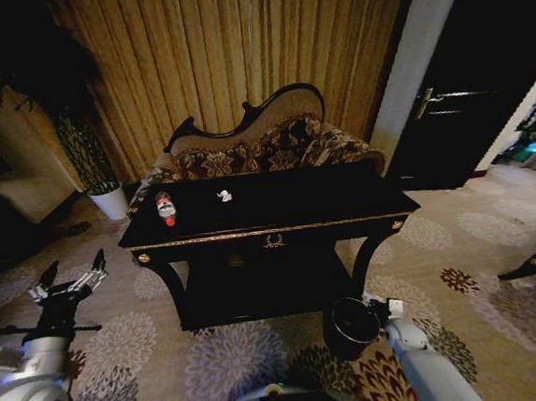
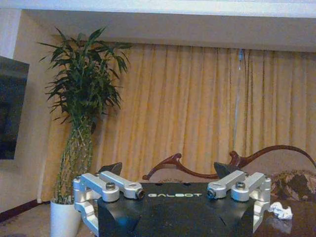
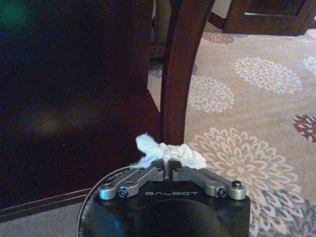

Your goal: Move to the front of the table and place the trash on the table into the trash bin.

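Between the closed fingers of the right gripper (image 3: 168, 165) sits a wad of white crumpled paper (image 3: 170, 154), pinched near its lower edge with most of the wad bulging out above the fingertips. It looks feather-light and soft, so it will squash instead of resisting; a pinch through the thick middle should hold better than one on a loose corner, and it ought to fall freely once the jaws part. The head view places this gripper low on the right, just beside or over the rim of the trash bin (image 1: 352, 325), which stands on the carpet by the table's right front leg; the dim light there makes it hard to say whether the paper is already above the opening.

Up on the table (image 1: 271, 230), a second paper scrap (image 1: 223, 196) lies near the middle of the top, and the small bottle (image 1: 165, 208) lies toward the left end, well apart from it. The bottle is stiff, smooth and likely to roll, so its body across the width seems the safer hold than the cap.

Off to the left, the left gripper (image 1: 71, 280) hangs with its fingers spread, empty, short of the table's left corner.
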